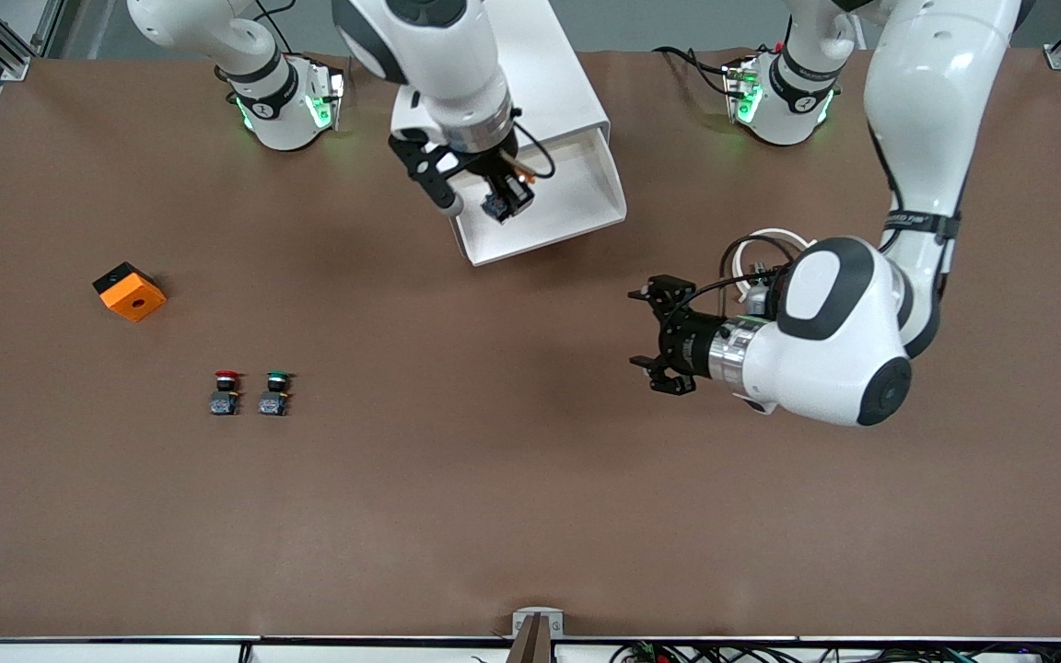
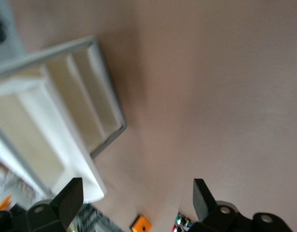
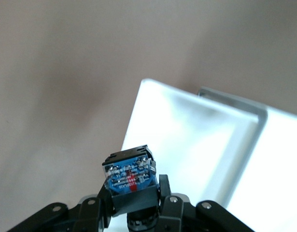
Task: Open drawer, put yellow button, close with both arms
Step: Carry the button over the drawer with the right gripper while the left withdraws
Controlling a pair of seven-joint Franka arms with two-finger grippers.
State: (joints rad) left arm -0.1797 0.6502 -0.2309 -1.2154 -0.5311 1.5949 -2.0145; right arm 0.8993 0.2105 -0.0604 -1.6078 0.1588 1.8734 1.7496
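Note:
The white cabinet [image 1: 560, 78] stands between the arm bases, and its top drawer [image 1: 578, 198] is pulled out and open. My right gripper [image 1: 505, 198] hangs over the open drawer, shut on the yellow button [image 1: 496, 208]. In the right wrist view the button's blue and black body [image 3: 129, 177] sits between the fingers of the right gripper [image 3: 132, 195], with the drawer's white inside [image 3: 187, 145] below; the cap is hidden. My left gripper [image 1: 648, 329] is open and empty over bare table toward the left arm's end, pointing sideways. In its own view the left gripper [image 2: 137, 198] faces the cabinet [image 2: 66, 125].
An orange cube with a hole [image 1: 130, 291] lies toward the right arm's end. A red-capped button [image 1: 227, 391] and a green-capped button [image 1: 275, 391] stand side by side, nearer the front camera than the cube. The cube [image 2: 142, 223] also shows in the left wrist view.

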